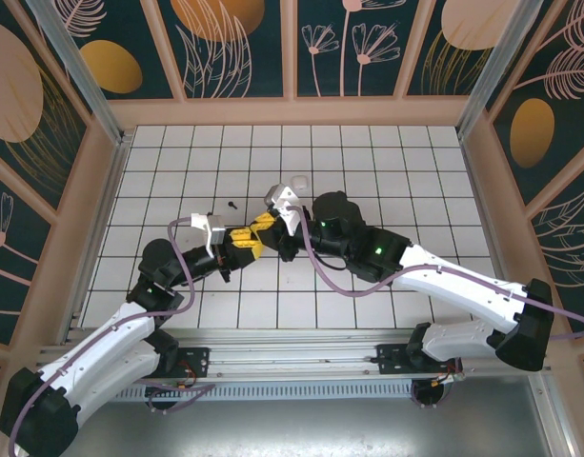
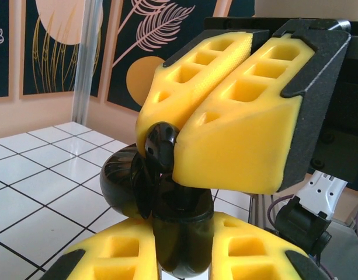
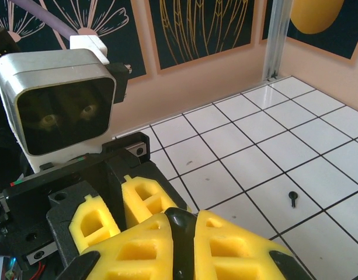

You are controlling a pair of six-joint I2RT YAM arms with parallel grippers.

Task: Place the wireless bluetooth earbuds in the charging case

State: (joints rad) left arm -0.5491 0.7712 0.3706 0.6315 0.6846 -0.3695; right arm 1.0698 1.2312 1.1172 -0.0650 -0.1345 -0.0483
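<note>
Left gripper (image 1: 246, 242), right gripper (image 1: 265, 225) clamped, tips meeting.

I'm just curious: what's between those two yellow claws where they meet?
In the left wrist view, a glossy black charging case sits in the left gripper, and the right gripper pinches what looks like a black earbud just above it.

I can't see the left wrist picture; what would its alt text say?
The right gripper pinches a black earbud between yellow fingers at the top of a glossy black charging case, which the left gripper clamps from below. White floor tiles lie behind.
</note>
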